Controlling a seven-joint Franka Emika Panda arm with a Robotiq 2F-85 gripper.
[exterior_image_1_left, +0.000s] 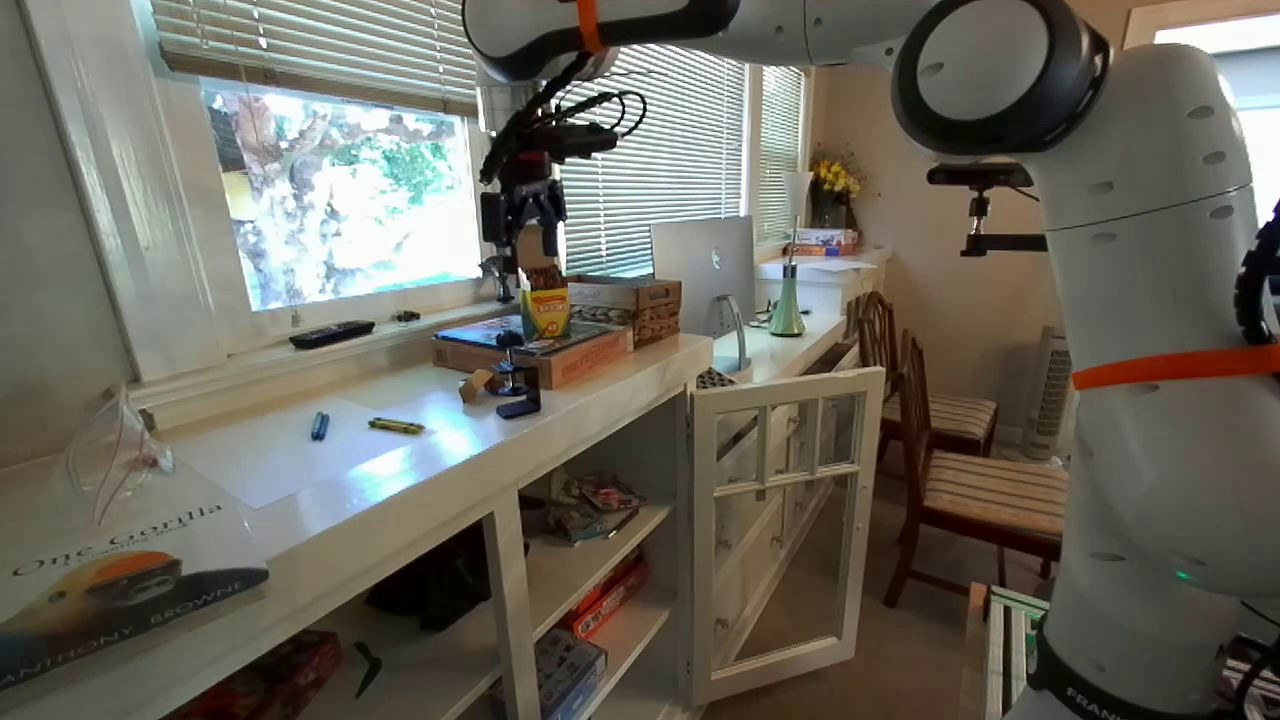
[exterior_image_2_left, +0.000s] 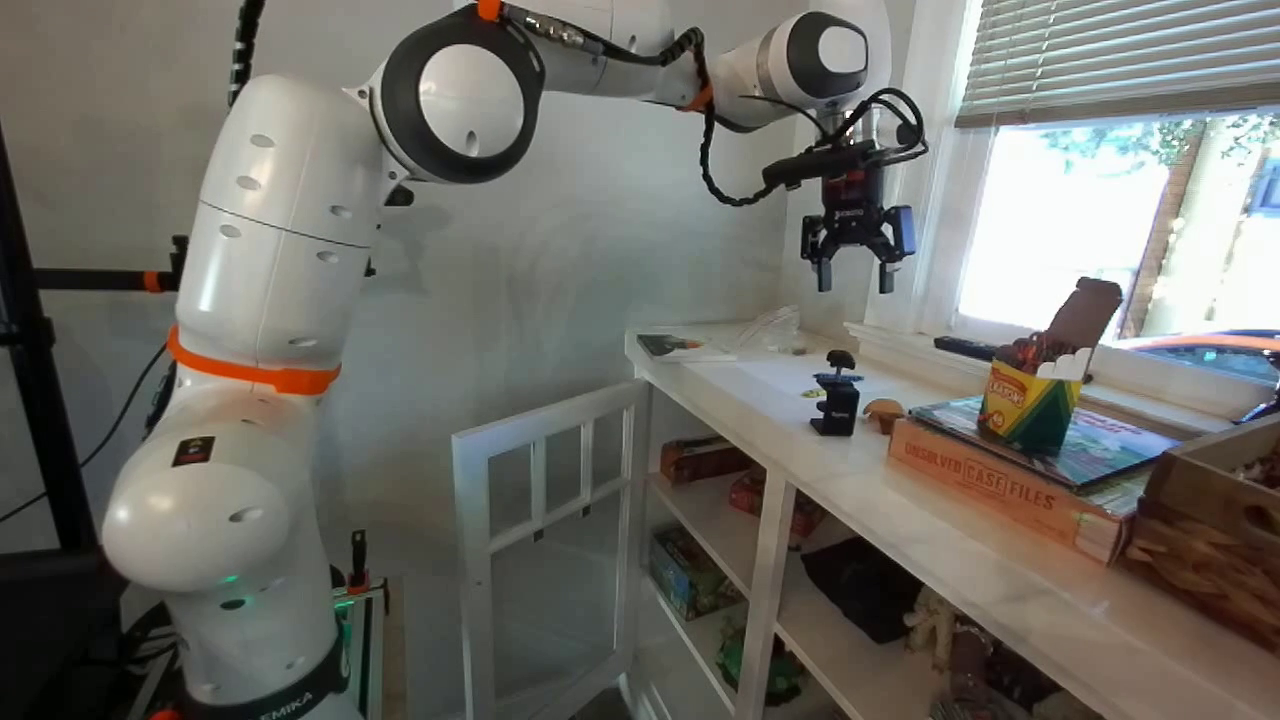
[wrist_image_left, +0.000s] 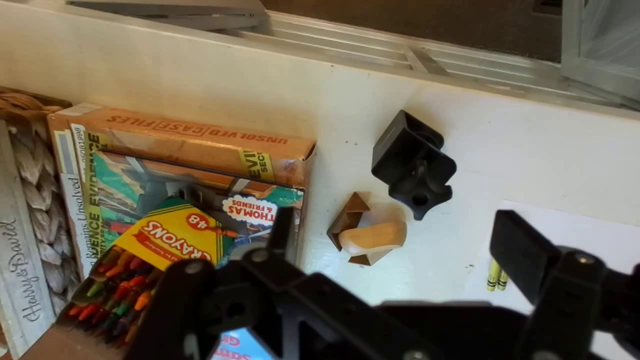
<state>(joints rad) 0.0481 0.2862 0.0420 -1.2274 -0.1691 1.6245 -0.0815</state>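
My gripper (exterior_image_1_left: 528, 248) is open and empty, pointing down high above the white counter; it also shows in an exterior view (exterior_image_2_left: 855, 278) and the wrist view (wrist_image_left: 400, 235). Below its fingers in the wrist view lies a small tan-brown wooden piece (wrist_image_left: 372, 237), beside a black clamp (wrist_image_left: 412, 160) with a star knob. Two yellow crayons (wrist_image_left: 495, 277) lie on white paper (wrist_image_left: 555, 225), partly hidden by a finger. Two blue crayons (exterior_image_1_left: 320, 426) lie on the paper too. An open yellow-green crayon box (exterior_image_2_left: 1030, 405), full of crayons, stands upright on stacked flat boxes.
The stack has an orange game box (exterior_image_2_left: 1000, 485) with a Thomas book (wrist_image_left: 200, 182) on top. A woven wooden crate (exterior_image_2_left: 1210, 520) stands beside it. A picture book (exterior_image_1_left: 130, 590) and plastic bag (exterior_image_1_left: 120, 455) lie at the counter's other end. A glazed cabinet door (exterior_image_1_left: 705, 560) stands open.
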